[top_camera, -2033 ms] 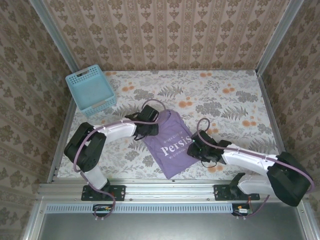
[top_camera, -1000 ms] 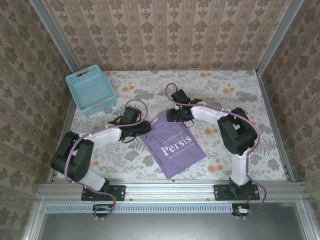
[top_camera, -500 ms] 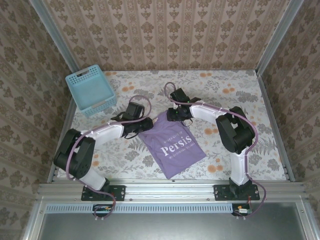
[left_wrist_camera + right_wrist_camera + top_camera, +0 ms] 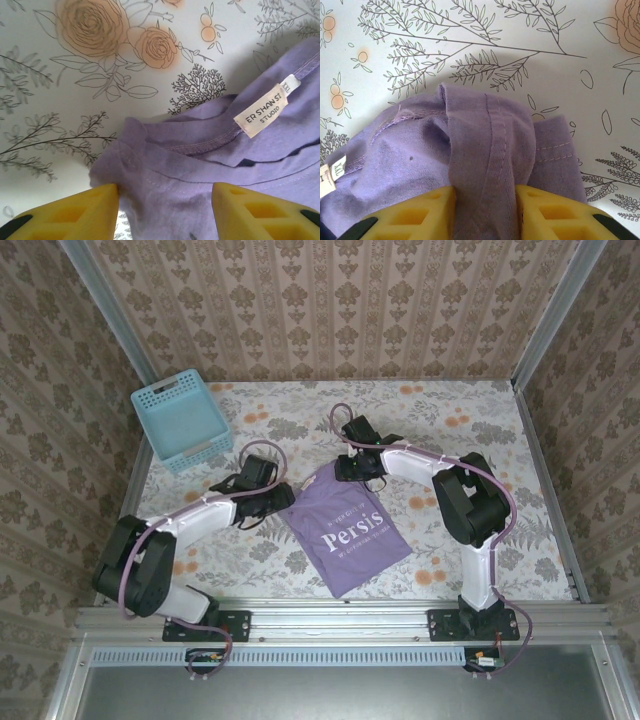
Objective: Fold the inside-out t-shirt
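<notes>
Counter point(image 4: 480, 440): flower-print cover; its near edge is hidden behind the rail.

Inside-out t-shirt point(image 4: 350, 530): lies flat between the two grippers and nearer the bases than both. The white print reads "Persis"; the smaller lines above and below it are too small to read.

Basket point(image 4: 180, 420): light blue, well to the left of the left gripper, apart from the shirt.

Left gripper point(image 4: 165, 200): released, jaws part open astride the collar corner, and only the yellow fingertips point(image 4: 75, 210) are in frame.

Right gripper point(image 4: 485, 205): clenched on a raised fold of the shirt's shoulder, with the fingertips cut off at the frame edge.

Neck label point(image 4: 261, 111): reads "ER SHAN SI STUDIO".

Size tab point(image 4: 291, 82): reads "XXL".
</notes>
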Tool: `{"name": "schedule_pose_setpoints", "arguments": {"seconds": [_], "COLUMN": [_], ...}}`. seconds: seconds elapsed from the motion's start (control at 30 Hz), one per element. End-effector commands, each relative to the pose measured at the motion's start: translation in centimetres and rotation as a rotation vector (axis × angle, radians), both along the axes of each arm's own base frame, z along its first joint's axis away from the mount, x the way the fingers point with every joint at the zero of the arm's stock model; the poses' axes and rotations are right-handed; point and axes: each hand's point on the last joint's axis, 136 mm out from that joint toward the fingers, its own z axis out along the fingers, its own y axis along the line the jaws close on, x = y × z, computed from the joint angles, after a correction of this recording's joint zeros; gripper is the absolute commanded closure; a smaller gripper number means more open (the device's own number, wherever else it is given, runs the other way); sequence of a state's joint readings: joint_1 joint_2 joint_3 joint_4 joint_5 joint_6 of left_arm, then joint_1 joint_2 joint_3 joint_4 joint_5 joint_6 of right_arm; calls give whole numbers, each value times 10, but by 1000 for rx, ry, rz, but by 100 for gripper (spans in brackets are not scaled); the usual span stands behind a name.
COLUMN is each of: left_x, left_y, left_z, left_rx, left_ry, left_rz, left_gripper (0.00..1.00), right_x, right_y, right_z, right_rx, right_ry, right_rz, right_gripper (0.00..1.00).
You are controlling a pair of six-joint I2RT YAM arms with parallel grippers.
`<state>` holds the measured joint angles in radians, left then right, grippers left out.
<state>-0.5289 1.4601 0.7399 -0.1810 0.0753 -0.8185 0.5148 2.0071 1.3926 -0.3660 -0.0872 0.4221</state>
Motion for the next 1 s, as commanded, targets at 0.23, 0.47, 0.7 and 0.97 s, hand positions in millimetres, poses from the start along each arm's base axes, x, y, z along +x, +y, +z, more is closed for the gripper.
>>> {"name": "schedule_pose_setpoints", "arguments": {"seconds": [0.23, 0.47, 0.7, 0.97], "left_x": [14, 23, 29, -2], "left_y": [-23, -41, -67, -15], "left_z": [-3, 6, 70, 49], "left_rx": [-73, -155, -313, -85], "left_ry": [21, -17, -219, -113], "left_rz": [-37, -79, -184, -13], "left_gripper": [60, 83, 100, 80], "right_x": [0, -2, -3, -5], "right_y": [4, 9, -5, -26], "right_z": [-6, -4, 22, 34], "right_rx": [20, 58, 104, 121], "right_ry": [26, 34, -15, -39], "right_rz": [-1, -1, -54, -129], "right_gripper": [64, 72, 86, 90]}}
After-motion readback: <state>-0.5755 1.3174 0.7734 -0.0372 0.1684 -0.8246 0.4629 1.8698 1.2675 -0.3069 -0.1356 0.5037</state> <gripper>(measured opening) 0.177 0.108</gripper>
